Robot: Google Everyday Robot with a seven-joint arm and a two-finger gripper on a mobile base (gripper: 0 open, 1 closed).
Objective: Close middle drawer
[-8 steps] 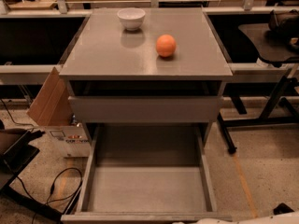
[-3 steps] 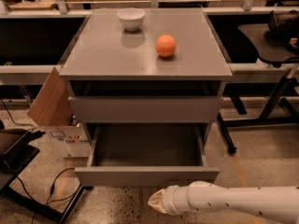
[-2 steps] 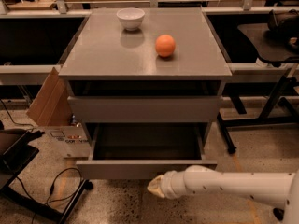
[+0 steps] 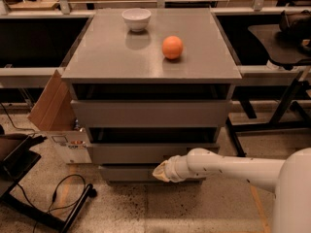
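Observation:
The grey cabinet (image 4: 150, 64) has three flat grey drawer fronts. The middle drawer (image 4: 131, 153) is pushed almost fully in; a dark slot shows above its front panel and its tray is hidden. My gripper (image 4: 163, 172), at the end of the white arm (image 4: 228, 168) that comes from the lower right, sits against the lower edge of the middle drawer's front, right of centre. The top drawer front (image 4: 150, 113) lies above it and the bottom drawer front (image 4: 124, 174) below it.
A white bowl (image 4: 136, 19) and an orange (image 4: 172, 47) sit on the cabinet top. A cardboard box (image 4: 56, 110) leans at the cabinet's left. Cables and a black stand (image 4: 53, 203) lie on the floor at left. A black table frame (image 4: 286, 106) stands at right.
The middle drawer has slid from wide open to nearly closed. My arm came in from the lower right and moved forward with the drawer front.

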